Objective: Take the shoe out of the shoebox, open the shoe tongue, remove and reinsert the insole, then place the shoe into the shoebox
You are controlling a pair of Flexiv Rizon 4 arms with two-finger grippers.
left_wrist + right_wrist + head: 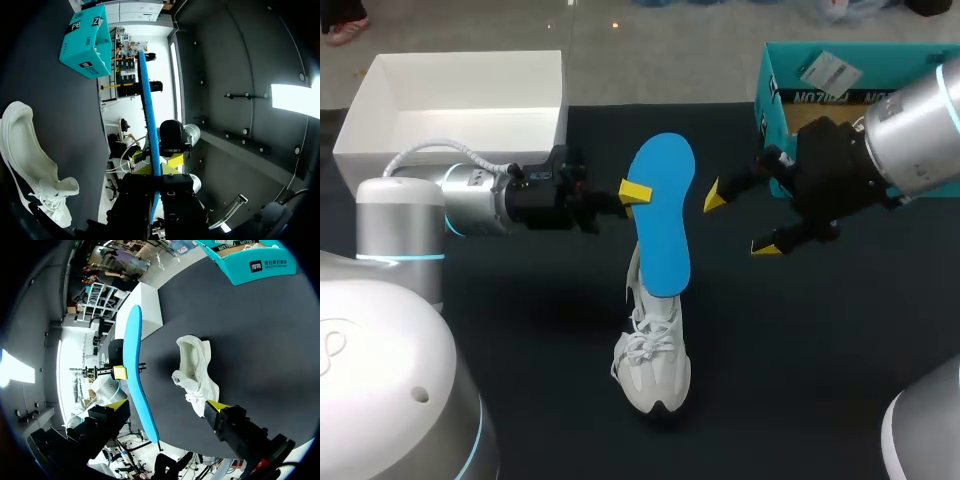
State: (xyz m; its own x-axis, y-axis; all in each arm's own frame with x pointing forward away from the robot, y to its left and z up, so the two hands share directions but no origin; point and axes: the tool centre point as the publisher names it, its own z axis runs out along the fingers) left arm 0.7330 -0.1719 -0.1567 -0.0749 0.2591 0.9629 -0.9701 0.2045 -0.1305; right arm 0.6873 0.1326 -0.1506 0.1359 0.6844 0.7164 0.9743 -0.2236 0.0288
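My left gripper (632, 192) is shut on a blue insole (662, 215) and holds it roughly flat above the black table (520, 330). In the left wrist view the insole (149, 115) runs as a thin strip between the fingers of the left gripper (157, 167). A white shoe (652, 360) lies under the insole's lower end; whether they touch I cannot tell. My right gripper (740, 222) stands open just right of the insole, apart from it. In the right wrist view the insole (134, 365) and the shoe (197, 372) lie ahead of the right gripper (166, 406). The teal shoebox (780, 85) sits at the back right.
A white open box (460, 100) stands at the back left of the table. My right arm covers part of the teal shoebox. Bare black tabletop spreads around the shoe in front.
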